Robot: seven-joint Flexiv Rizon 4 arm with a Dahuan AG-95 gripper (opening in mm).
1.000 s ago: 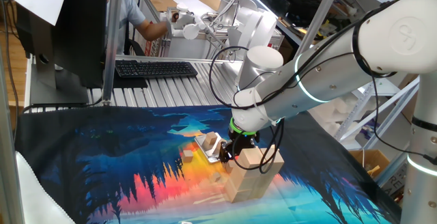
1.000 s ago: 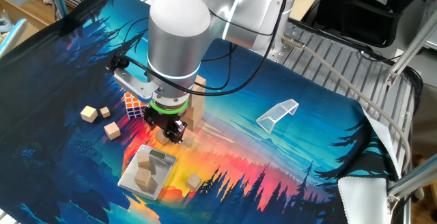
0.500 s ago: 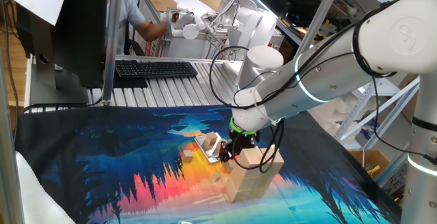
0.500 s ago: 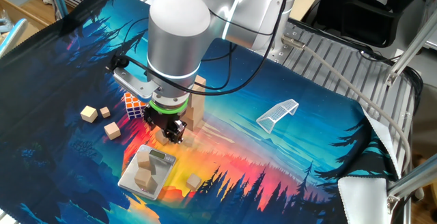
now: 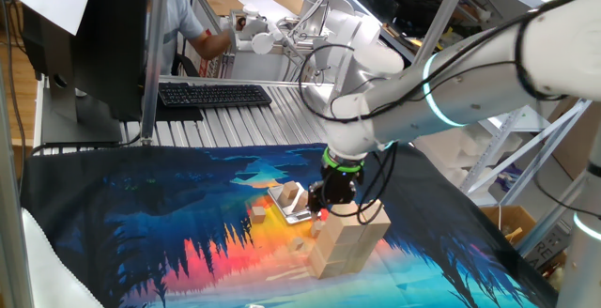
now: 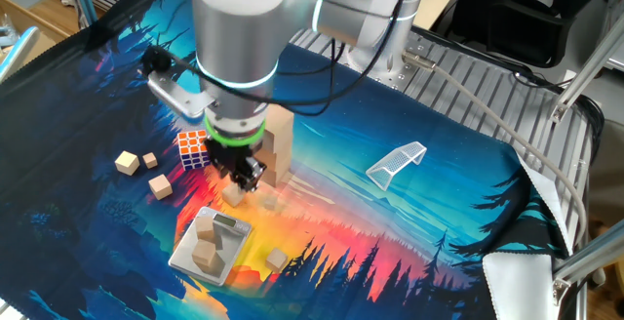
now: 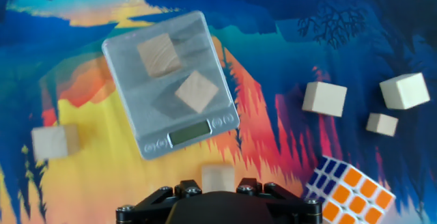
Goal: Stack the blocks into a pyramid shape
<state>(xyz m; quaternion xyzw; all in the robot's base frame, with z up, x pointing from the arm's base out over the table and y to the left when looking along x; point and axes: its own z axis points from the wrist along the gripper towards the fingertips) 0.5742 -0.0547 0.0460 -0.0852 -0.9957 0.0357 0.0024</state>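
Rising, the fingers (image 6: pixel 241 171) left the block (image 6: pixel 234 195).

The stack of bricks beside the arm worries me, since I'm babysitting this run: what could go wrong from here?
1. The gripper hangs close beside the stack of bricks; a sideways swing could topple it.
2. A small block lies just under the fingers, next to the stack, so a descent may nudge both.
3. Two cubes sit on the silver scale, and the puzzle cube crowds the other side, leaving tight approaches.
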